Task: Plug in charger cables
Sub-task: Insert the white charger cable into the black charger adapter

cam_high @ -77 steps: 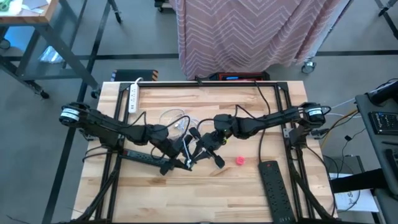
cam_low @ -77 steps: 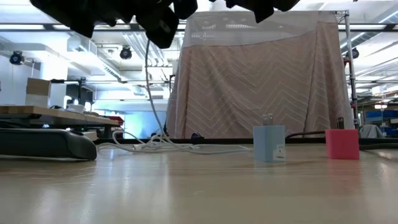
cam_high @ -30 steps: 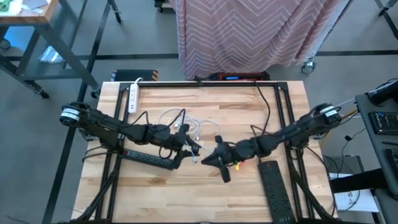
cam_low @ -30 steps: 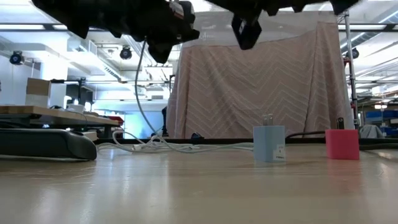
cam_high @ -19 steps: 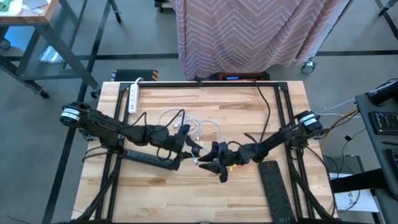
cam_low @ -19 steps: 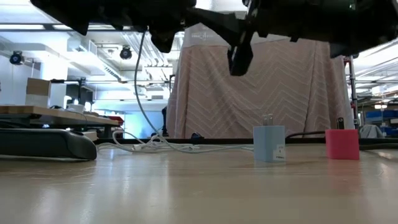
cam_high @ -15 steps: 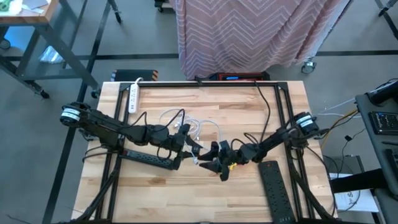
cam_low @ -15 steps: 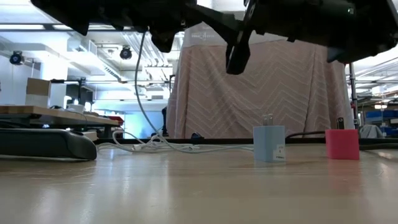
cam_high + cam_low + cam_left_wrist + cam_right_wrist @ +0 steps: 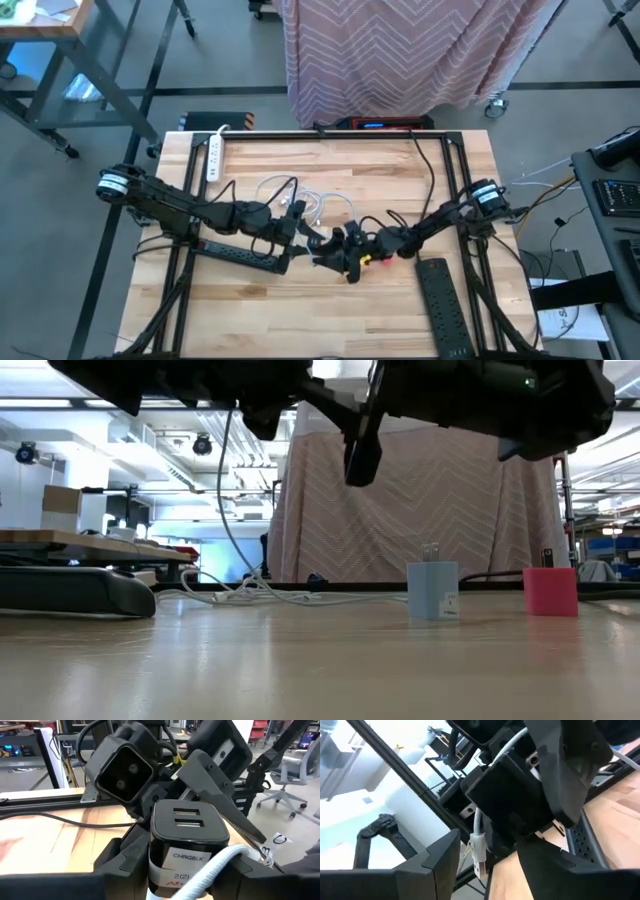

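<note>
The fingers (image 9: 125, 857) of the left gripper (image 9: 187, 870) are pressed against the sides of a black charger block (image 9: 189, 837), which fills the lower centre of the left wrist frame with two slots on its top face and a white label below. A white cable (image 9: 215, 867) crosses the block's lower right corner. In the high view the left gripper (image 9: 300, 228) sits just left of the table's centre, and the right gripper (image 9: 343, 255) is directly beside it, slightly lower in the frame.

The right gripper's fingers (image 9: 440, 857) are spread apart, as the right wrist view shows them at the bottom of the frame with a white cord and its small metal connector (image 9: 479, 851) hanging in the gap between them, close beneath the black block (image 9: 515, 805).

In the low view, a light blue plug block (image 9: 433, 592) stands upright on the wooden table (image 9: 320, 660) right of centre, and a red-pink plug block (image 9: 550, 591) stands farther right. A tangle of white charger cables (image 9: 265, 595) lies at centre left, beside a black power strip (image 9: 75, 590) at the left edge. In the high view a white power strip (image 9: 214, 157) lies at the table's upper left, and another black power strip (image 9: 443, 305) at the lower right.
</note>
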You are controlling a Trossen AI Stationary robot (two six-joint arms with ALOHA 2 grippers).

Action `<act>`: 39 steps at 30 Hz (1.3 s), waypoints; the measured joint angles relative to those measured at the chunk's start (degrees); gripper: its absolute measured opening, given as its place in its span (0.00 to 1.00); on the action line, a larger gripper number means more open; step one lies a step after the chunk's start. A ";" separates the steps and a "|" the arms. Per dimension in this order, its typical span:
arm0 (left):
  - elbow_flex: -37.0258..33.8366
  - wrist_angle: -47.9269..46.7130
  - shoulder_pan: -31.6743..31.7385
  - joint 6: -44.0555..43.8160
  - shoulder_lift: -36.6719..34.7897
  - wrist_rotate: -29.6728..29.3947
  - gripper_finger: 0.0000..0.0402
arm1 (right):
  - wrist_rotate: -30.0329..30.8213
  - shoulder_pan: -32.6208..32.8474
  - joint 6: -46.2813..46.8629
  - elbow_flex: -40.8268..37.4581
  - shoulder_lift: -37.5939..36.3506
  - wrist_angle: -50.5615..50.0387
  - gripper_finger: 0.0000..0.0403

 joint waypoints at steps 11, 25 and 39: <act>-0.02 -2.09 0.02 0.97 0.04 -2.79 0.34 | -1.05 -0.46 11.77 1.86 2.71 -0.34 0.31; 0.03 -2.75 -0.22 1.33 0.00 -0.32 0.33 | -1.51 -0.50 7.45 1.60 2.47 -0.13 0.24; 0.04 -3.31 -0.20 1.57 -0.04 2.02 0.33 | -1.62 -0.48 3.22 1.60 2.36 -0.03 0.20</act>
